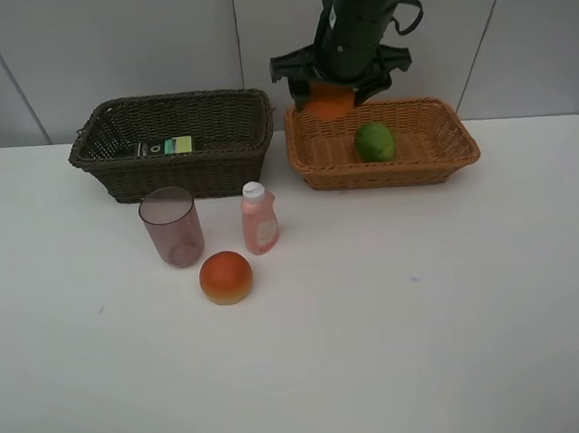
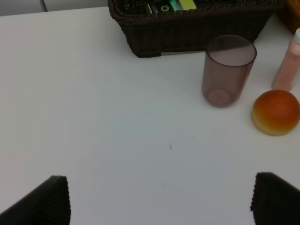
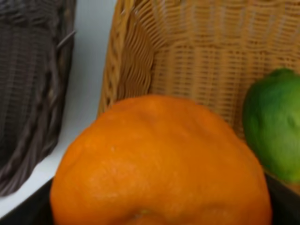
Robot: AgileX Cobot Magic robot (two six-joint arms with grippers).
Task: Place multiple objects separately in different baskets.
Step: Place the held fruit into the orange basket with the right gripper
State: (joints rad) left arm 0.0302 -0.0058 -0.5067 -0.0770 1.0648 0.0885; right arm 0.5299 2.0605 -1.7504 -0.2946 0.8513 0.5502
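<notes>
My right gripper (image 1: 332, 97) is shut on the orange (image 1: 329, 101) and holds it above the far left corner of the light orange-tan basket (image 1: 436, 165); the orange fills the right wrist view (image 3: 159, 164). The green fruit (image 1: 374, 142) lies in that basket and shows in the right wrist view (image 3: 274, 131). The dark brown basket (image 1: 181, 170) holds a dark item with a green label (image 1: 169, 146). The mauve cup (image 1: 171, 226), pink bottle (image 1: 258, 217) and red-orange fruit (image 1: 225, 277) stand on the table. My left gripper (image 2: 159, 201) is open above bare table, near the cup (image 2: 228, 70).
The white table (image 1: 398, 318) extends wide in front of the baskets. A white panelled wall (image 1: 106, 50) stands right behind them. The two baskets sit side by side with a narrow gap (image 3: 86, 75) between them.
</notes>
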